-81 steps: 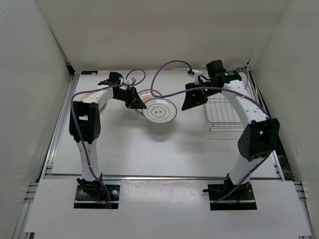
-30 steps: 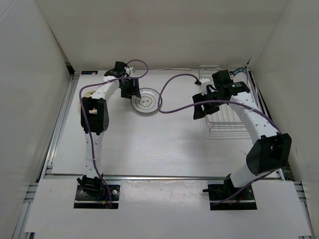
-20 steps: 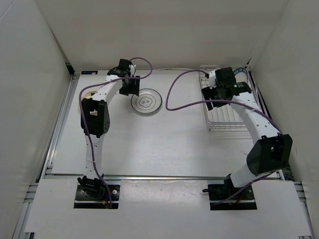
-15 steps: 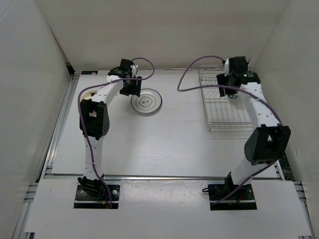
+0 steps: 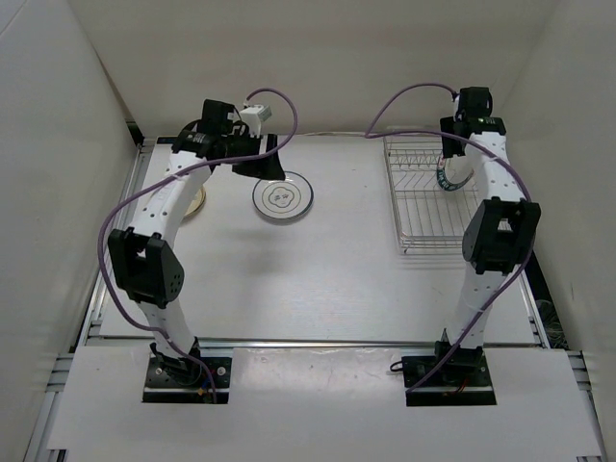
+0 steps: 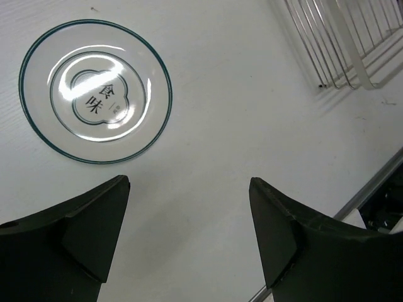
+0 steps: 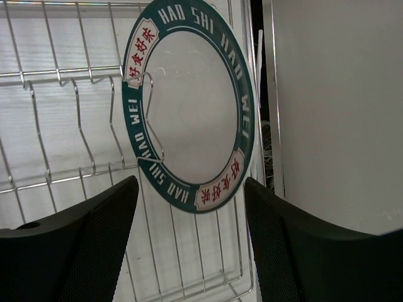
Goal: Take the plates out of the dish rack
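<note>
Bases of both arms sit at the near edge of the table (image 5: pixel 318 289), left arm (image 5: pixel 154 231) and right arm (image 5: pixel 486 260) each stretched toward the far side.

Item 1, mid-table: one blue-rimmed plate (image 5: pixel 283 197) lies flat on the table surface, left of centre and well apart from the dish rack (image 5: pixel 423 226). It is white, with a scalloped outline and two dark characters in its centre.

Item 2, left side: a round cream object (image 5: pixel 197 199) lies just beside the left arm. It appears to be a second plate, but the arm covers most of it and this cannot be confirmed.

Item 3, left gripper (image 6: pixel 187 189): raised above the table, just on the far-left side of the blue-rimmed plate. Fingers stand wide apart with bare table between them; nothing is held and the plate is not touched.

Item 4, dish rack: on the right side of the table, long side running near to far. One green-rimmed plate (image 7: pixel 195 107) stands upright on edge between the wires toward the far end, lettered around its rim.

Item 5, right gripper (image 7: pixel 190 189): over the far part of the rack, facing that plate. Fingers are spread, one to either side of the plate's lower edge in the wrist view, with no contact.

Purple cables (image 5: pixel 409 96) arc above both wrists at the far end.
</note>
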